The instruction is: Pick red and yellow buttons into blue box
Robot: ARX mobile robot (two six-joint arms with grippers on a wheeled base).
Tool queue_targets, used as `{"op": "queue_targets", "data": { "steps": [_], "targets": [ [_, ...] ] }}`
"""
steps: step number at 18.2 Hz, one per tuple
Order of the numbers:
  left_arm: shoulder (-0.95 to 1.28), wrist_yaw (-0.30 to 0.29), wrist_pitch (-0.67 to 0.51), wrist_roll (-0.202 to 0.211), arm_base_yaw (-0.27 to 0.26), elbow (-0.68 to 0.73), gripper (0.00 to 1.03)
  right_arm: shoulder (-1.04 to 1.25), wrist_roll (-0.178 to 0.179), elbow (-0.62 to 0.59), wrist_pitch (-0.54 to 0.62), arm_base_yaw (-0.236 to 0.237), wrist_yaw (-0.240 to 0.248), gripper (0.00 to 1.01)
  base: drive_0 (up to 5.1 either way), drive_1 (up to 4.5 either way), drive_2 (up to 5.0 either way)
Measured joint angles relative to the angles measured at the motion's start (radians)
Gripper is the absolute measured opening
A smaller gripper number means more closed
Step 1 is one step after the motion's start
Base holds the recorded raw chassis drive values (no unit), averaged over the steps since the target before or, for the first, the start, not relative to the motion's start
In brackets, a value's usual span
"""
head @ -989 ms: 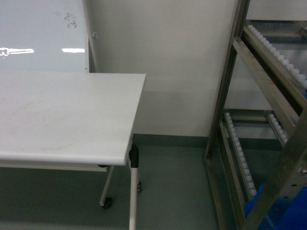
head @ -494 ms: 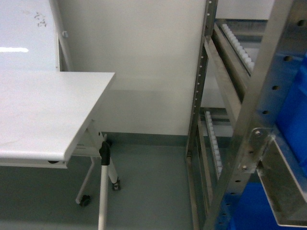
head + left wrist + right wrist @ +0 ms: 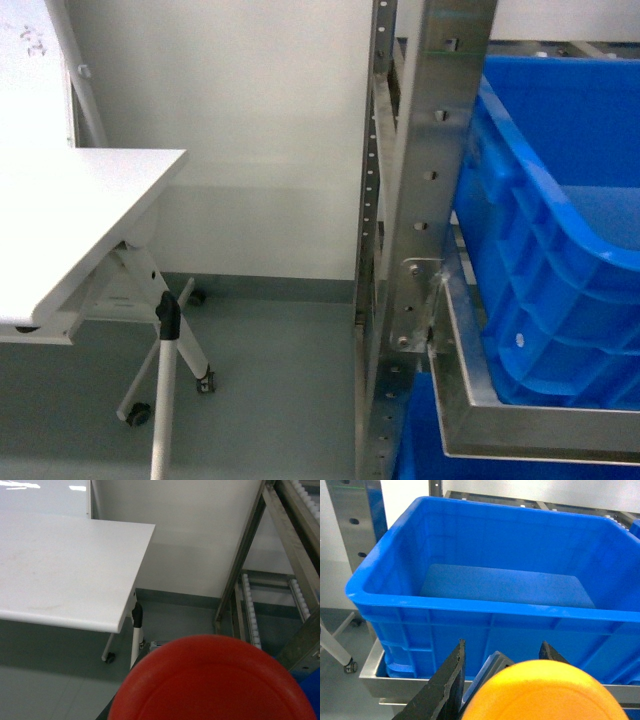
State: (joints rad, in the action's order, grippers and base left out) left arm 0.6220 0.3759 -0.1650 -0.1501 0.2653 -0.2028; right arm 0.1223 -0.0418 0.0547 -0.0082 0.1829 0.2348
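A round red button (image 3: 210, 680) cap fills the bottom of the left wrist view. It hides my left gripper except a dark strip of finger (image 3: 136, 661). It hangs over the floor between the table and the rack. The yellow button (image 3: 545, 692) sits between my right gripper's (image 3: 502, 647) two black fingers, its grey body showing between them. That gripper hovers just in front of the blue box (image 3: 470, 602), below its rim. The box floor (image 3: 505, 585) is bare. In the head view the blue box (image 3: 560, 250) rests on a rack shelf at the right. Neither gripper shows there.
A white table (image 3: 90, 210) on wheeled legs stands at the left. The steel rack post (image 3: 430, 150) rises beside the box, with a metal shelf frame (image 3: 520, 420) under it. More blue plastic (image 3: 420, 450) lies below. Roller tracks (image 3: 250, 610) run inside the rack.
The head view has swung right. The table slid to the left edge, and the rack post and blue box moved in to fill the right side.
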Motion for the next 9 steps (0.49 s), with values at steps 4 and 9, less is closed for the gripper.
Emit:
{"op": "queue_targets", "data": {
  "steps": [4, 9],
  "targets": [
    [0.002, 0.001, 0.0, 0.0, 0.0, 0.0, 0.25, 0.0, 0.0, 0.0, -0.003, 0.0, 0.0, 0.39, 4.8, -3.43, -1.5],
    [0.0, 0.001, 0.004, 0.0, -0.001, 0.0, 0.25, 0.0, 0.0, 0.0, -0.005, 0.0, 0.0, 0.39, 4.9, -3.36, -1.2]
  ]
}}
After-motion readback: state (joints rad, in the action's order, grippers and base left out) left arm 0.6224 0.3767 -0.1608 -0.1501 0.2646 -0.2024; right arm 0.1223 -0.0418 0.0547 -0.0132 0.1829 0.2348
